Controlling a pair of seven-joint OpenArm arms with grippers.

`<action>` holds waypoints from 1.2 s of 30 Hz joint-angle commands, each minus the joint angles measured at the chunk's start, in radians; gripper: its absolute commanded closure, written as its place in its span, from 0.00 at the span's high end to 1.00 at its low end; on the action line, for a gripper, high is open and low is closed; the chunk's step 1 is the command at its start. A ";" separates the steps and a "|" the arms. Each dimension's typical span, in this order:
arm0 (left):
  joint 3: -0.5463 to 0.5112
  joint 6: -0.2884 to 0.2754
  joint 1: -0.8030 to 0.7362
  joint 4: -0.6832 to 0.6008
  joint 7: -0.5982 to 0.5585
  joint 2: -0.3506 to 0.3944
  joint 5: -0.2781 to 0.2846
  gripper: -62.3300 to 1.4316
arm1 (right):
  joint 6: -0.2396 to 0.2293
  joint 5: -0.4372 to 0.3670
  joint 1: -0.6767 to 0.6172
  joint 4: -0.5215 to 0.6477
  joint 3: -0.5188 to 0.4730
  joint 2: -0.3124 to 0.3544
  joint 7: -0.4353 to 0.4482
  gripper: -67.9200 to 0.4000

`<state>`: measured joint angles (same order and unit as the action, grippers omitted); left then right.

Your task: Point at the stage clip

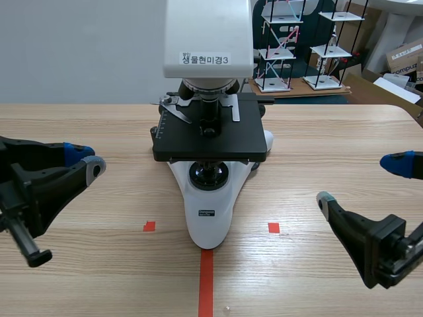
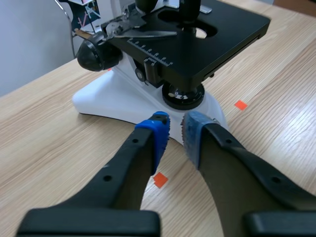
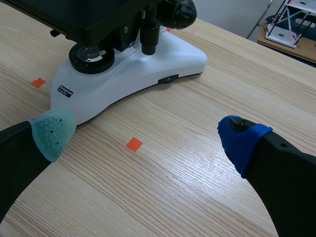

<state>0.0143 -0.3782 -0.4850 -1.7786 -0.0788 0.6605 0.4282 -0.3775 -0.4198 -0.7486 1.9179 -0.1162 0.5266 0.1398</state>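
Note:
A white and black microscope (image 1: 208, 211) stands at the table's middle. Its metal stage clip (image 1: 176, 109) lies on the black stage (image 1: 211, 142), left of the objective; in the left wrist view the stage clip (image 2: 143, 34) is far ahead of my fingers. My left gripper (image 1: 87, 157) hovers left of the microscope, well short of the stage. It is shut, and the pads of this left gripper (image 2: 176, 131) stand a narrow slit apart with nothing between them. My right gripper (image 1: 362, 179) is open at the right, low over the table. The same right gripper (image 3: 147, 136) holds nothing.
The microscope's white base (image 3: 148, 69) and focus knob (image 3: 178, 12) lie ahead of the right gripper. Orange-red tape squares (image 1: 149, 226) and a tape line (image 1: 206, 281) mark the table. Wire racks (image 1: 276, 46) and boxes stand beyond the table's far edge.

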 commanded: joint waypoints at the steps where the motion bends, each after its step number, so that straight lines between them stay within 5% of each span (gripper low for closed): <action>1: 0.026 -0.002 0.049 0.027 -0.017 0.010 0.019 0.11 | 0.004 -0.011 -0.002 0.008 -0.006 0.011 0.012 0.94; 20: 0.375 -0.002 0.632 0.426 -0.062 0.032 0.110 0.09 | 0.004 -0.011 -0.002 0.008 -0.006 0.011 0.013 0.94; 36: 0.435 -0.014 0.724 0.491 -0.059 -0.015 0.130 0.09 | 0.004 -0.011 -0.002 0.008 -0.006 0.011 0.015 0.94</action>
<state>0.4534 -0.3904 0.2378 -1.2713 -0.1238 0.6456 0.5503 -0.3771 -0.4198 -0.7486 1.9179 -0.1162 0.5266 0.1402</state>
